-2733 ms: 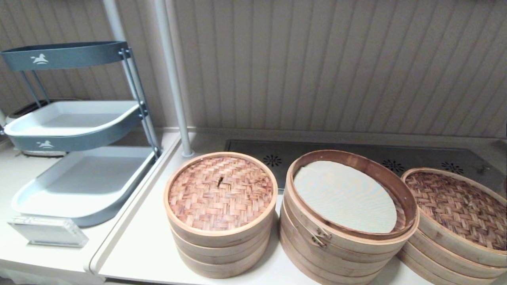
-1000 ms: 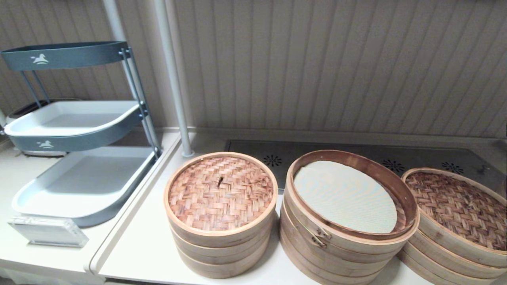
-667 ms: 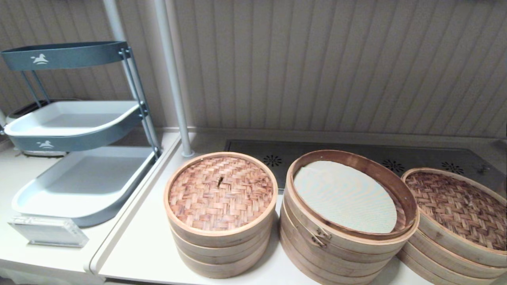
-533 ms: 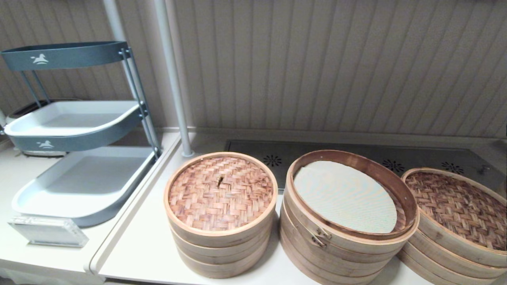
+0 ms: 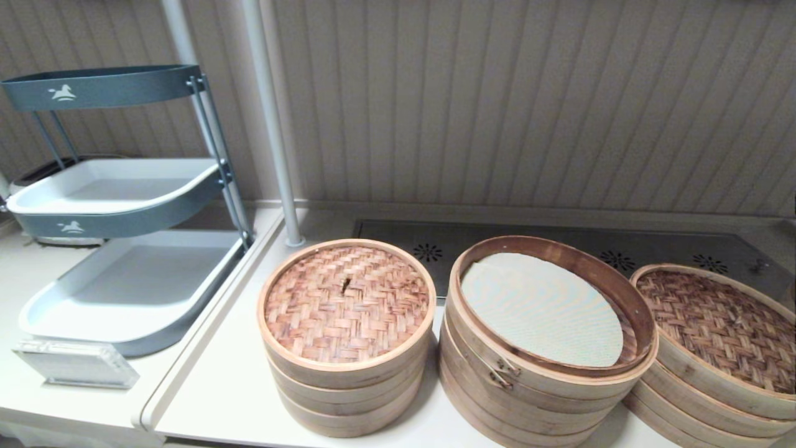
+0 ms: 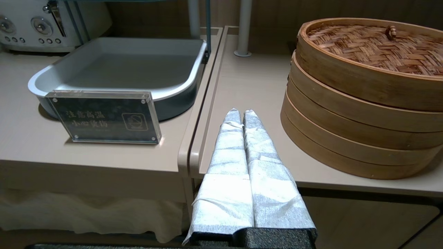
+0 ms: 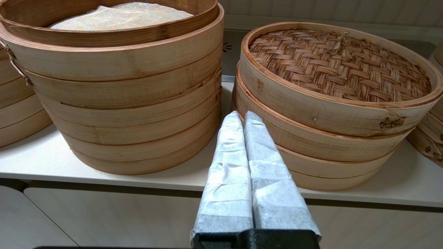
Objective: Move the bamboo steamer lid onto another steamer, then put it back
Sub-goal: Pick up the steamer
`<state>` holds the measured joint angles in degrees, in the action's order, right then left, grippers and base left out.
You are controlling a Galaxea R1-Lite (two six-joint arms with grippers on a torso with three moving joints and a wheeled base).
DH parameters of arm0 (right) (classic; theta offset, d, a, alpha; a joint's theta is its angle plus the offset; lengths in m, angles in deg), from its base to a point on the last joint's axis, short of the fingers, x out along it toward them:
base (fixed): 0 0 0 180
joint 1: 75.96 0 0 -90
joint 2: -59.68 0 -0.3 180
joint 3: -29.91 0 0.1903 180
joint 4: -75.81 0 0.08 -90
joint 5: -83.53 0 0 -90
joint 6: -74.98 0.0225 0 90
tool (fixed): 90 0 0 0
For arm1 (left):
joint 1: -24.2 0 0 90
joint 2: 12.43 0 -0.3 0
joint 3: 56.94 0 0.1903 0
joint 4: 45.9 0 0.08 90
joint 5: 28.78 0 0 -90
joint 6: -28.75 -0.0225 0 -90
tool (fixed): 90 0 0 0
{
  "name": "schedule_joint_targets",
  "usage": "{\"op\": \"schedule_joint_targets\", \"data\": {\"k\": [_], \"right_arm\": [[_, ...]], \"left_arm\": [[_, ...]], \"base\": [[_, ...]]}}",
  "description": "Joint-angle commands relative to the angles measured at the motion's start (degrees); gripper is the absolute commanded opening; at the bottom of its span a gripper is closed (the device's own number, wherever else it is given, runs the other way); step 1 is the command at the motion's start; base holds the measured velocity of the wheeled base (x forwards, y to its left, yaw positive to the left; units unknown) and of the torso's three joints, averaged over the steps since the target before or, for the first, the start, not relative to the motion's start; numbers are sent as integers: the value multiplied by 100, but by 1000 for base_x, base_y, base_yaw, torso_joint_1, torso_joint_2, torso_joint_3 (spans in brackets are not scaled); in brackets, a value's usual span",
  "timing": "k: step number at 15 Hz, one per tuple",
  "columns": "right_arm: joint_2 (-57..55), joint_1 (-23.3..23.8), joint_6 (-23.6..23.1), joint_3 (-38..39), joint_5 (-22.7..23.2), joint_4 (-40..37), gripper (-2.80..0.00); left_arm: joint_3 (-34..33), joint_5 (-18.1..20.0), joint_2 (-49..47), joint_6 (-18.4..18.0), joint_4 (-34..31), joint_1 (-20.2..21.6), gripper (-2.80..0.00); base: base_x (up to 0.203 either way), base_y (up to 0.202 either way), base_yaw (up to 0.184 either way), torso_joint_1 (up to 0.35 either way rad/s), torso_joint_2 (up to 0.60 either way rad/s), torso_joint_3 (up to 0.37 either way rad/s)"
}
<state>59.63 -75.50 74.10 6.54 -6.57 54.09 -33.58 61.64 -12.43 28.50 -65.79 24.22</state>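
Note:
The large light reddish-tan bamboo steamer lid lies on the left stack. The other steamer point(image 5: 715, 323), a wide low stack with a darker brown woven top, stands right of the uncovered stack. In the right wrist view this stack point(image 7: 339, 65) is just beyond and beside my right gripper point(image 7: 241, 113). That gripper is shut and empty, low at the counter's front edge, pointing into the gap between two stacks. My left gripper point(image 6: 238, 111) is also shut and empty, low by the counter's front left. Neither gripper shows in the head view.
A narrow three-tier stack point(image 5: 346, 305) with the large woven lid stands on the left. The tall wide stack point(image 5: 472, 348) with a metal clasp is uncovered, a pale cloth inside. A grey tray rack point(image 5: 124, 286), an acrylic sign point(image 5: 74, 363) and a white pole point(image 5: 273, 155) stand left.

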Motion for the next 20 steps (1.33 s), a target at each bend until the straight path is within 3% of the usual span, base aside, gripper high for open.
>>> {"op": "schedule_joint_targets", "data": {"k": [1, 16, 20], "right_arm": [[-21, 6, 0, 141, 1, 2, -280], [14, 15, -167, 53, 80, -6, -280], [-170, 7, -167, -633, 326, -330, -280]], "left_arm": [[-141, 2, 9, -1, 4, 7, -280], [-141, 2, 9, -1, 4, -2, -280], [-141, -6, 9, -1, 4, -2, -280]], "base": [[0, 0, 0, 0, 0, 0], [0, 0, 0, 0, 0, 0], [0, 0, 0, 0, 0, 0]]}}
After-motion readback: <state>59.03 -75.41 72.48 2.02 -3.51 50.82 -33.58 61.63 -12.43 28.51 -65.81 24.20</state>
